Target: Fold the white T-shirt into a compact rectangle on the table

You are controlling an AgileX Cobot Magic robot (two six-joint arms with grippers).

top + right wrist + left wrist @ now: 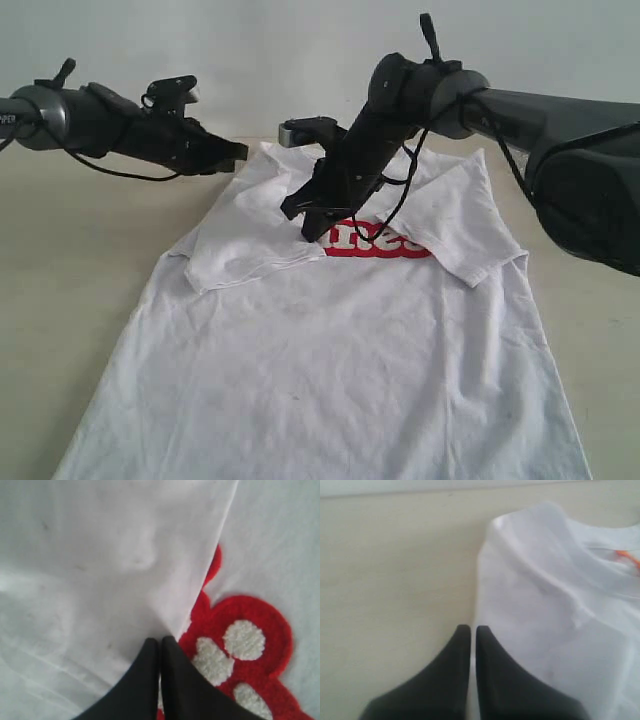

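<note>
The white T-shirt (pixel 330 350) lies flat on the table (pixel 80 250), hem toward the front, with both sleeves folded in over the chest. Red lettering (pixel 385 243) shows between them. My right gripper (pixel 308 235) reaches across the middle and is shut on the hem of the left sleeve (pixel 250 250). In the right wrist view, the gripper (pixel 160 639) meets that white edge (pixel 200 580) beside the red letters (pixel 250 615). My left gripper (pixel 238 155) hovers shut and empty by the left shoulder. In its wrist view, the gripper (pixel 473 627) points along the shirt's edge (pixel 555 605), near the orange neck tag (pixel 627 559).
Bare beige tabletop (pixel 395 555) stretches left of the shirt and on its right (pixel 600 330). A pale wall (pixel 250 50) rises behind the table's far edge. The right arm's cable (pixel 400 200) hangs over the collar area.
</note>
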